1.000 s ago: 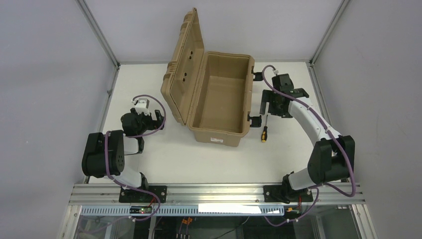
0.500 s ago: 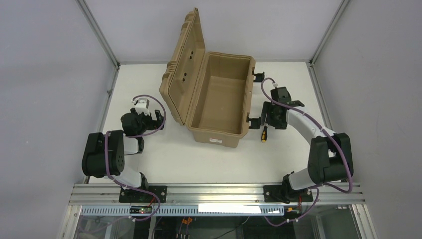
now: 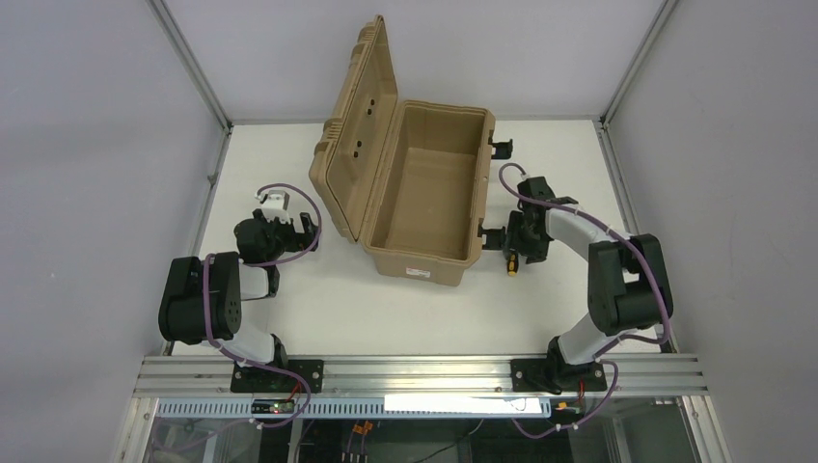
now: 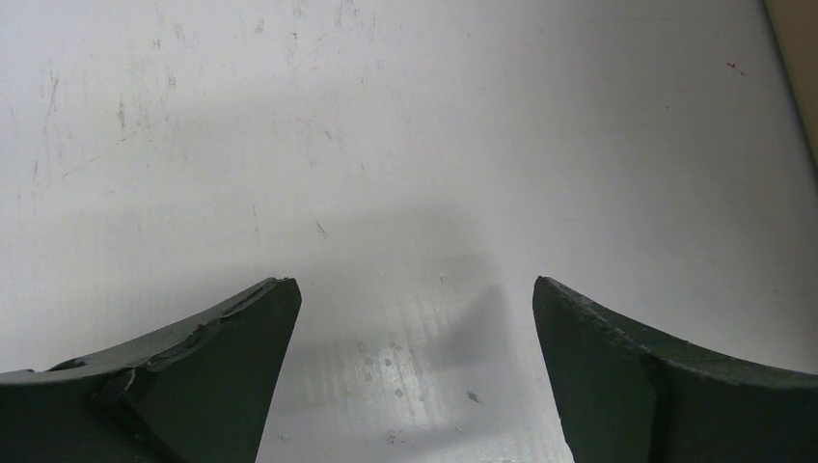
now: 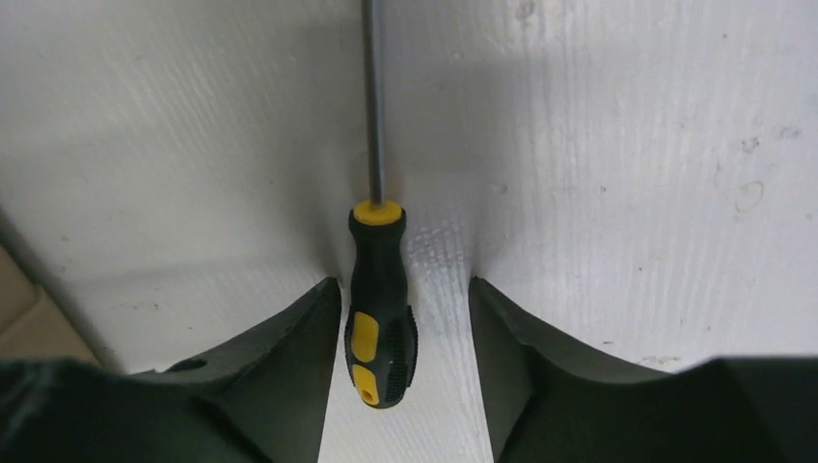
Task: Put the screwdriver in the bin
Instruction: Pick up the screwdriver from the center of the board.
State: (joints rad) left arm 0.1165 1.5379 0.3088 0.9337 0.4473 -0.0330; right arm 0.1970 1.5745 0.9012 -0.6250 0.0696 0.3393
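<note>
screwdriver (image 5: 378, 309) lies vertical mid-frame, shaft pointing up-frame | your right jaws released, straddling its handle | left jaws spread too

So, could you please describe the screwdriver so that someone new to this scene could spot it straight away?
Find the big tan case standing open in the middle of the white table. Off its right side, near the front corner, the screwdriver lies between the open fingers of the right gripper. It is the only small tool there: black-and-yellow handle, thin metal shaft.
</note>
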